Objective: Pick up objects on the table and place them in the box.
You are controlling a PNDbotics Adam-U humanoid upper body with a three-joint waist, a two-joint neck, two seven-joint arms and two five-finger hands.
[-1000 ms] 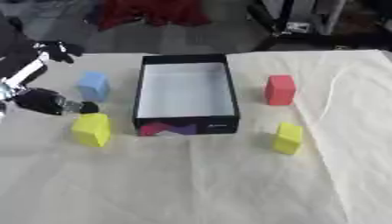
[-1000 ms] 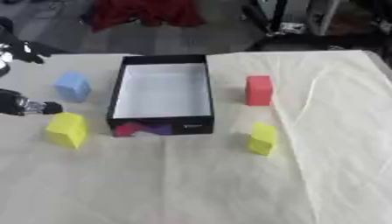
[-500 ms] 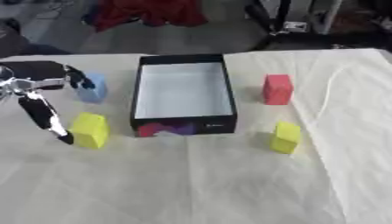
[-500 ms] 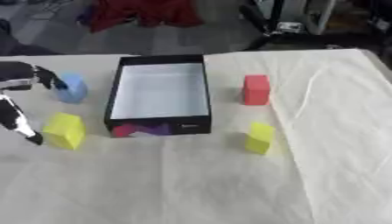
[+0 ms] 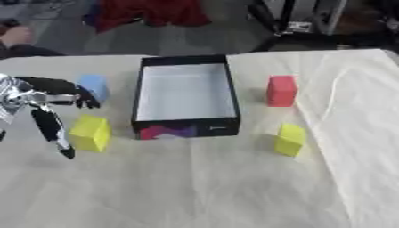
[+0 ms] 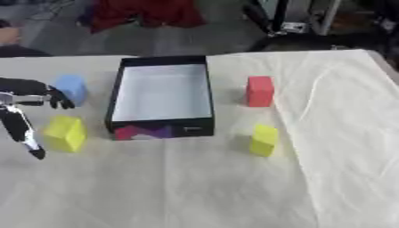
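Observation:
An open black box (image 5: 185,128) with a white inside stands mid-table. To its left lie a light blue block (image 5: 94,84) and, nearer me, a yellow block (image 5: 91,132). On the box's right sit a red block (image 5: 280,91) and a second yellow block (image 5: 290,139). My left hand (image 5: 48,106) hovers at the left edge with fingers spread, some reaching toward the blue block, the thumb pointing down just left of the yellow block. It holds nothing. My right hand shows in no view.
A cream cloth (image 5: 234,187) covers the table, creased along the right side. Beyond the far edge lie red fabric (image 5: 156,11) and dark stand legs (image 5: 288,31) on the floor. A person's hand (image 5: 15,35) shows at the far left.
My left hand has come down at the left edge by the blocks, its fingers spreading over the blue and left yellow blocks. The blocks and box have not moved.

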